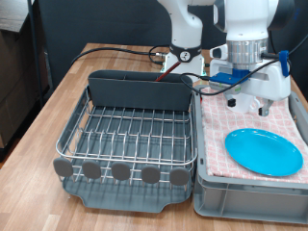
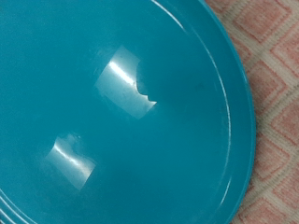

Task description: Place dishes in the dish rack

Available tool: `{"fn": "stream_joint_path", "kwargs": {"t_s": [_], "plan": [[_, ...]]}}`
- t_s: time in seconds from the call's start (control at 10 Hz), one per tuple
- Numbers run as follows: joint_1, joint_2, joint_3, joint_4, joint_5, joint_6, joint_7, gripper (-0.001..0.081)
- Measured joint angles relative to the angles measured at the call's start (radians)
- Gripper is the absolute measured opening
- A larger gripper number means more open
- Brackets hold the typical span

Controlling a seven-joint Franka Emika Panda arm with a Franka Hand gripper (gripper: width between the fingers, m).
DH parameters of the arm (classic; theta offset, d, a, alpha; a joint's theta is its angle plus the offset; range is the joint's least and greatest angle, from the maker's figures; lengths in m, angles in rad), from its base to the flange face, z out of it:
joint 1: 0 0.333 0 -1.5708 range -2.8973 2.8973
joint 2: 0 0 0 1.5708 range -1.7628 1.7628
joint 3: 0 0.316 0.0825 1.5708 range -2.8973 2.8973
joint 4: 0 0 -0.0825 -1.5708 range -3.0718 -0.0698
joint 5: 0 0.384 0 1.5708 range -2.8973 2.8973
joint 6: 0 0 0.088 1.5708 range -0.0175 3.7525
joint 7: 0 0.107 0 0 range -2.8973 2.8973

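The light-blue plate (image 1: pixel 264 152) lies flat on the pink checked cloth in the grey crate (image 1: pixel 252 204), at the exterior view's right. In the wrist view the plate (image 2: pixel 112 112) fills nearly the whole picture, with pink cloth showing at one edge. My gripper (image 1: pixel 244 100) hangs over the far end of the crate, above and behind the plate; its fingers do not show in the wrist view. The dish rack (image 1: pixel 130 135), silver wire in a dark grey tray, stands to the left of the crate and holds no dishes. The mug is not visible.
The rack's tall grey cutlery trough (image 1: pixel 140 89) runs along its far side, and a row of round grey discs (image 1: pixel 120 171) lines its near side. Cables (image 1: pixel 144 53) lie on the wooden table behind the rack. The robot base (image 1: pixel 185 43) stands at the back.
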State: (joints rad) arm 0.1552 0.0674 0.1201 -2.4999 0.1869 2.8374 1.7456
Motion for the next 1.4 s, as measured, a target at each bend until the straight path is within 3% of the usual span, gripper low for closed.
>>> {"fn": "stream_joint_path", "kwargs": {"t_s": [0.6,1.4], "plan": [[-0.028,0.074,0.044,-0.023,0.213,0.116,-0.207,0.0803],[-0.105,0.164,0.149,-0.002,0.374,0.209,-0.374,0.0803]]}}
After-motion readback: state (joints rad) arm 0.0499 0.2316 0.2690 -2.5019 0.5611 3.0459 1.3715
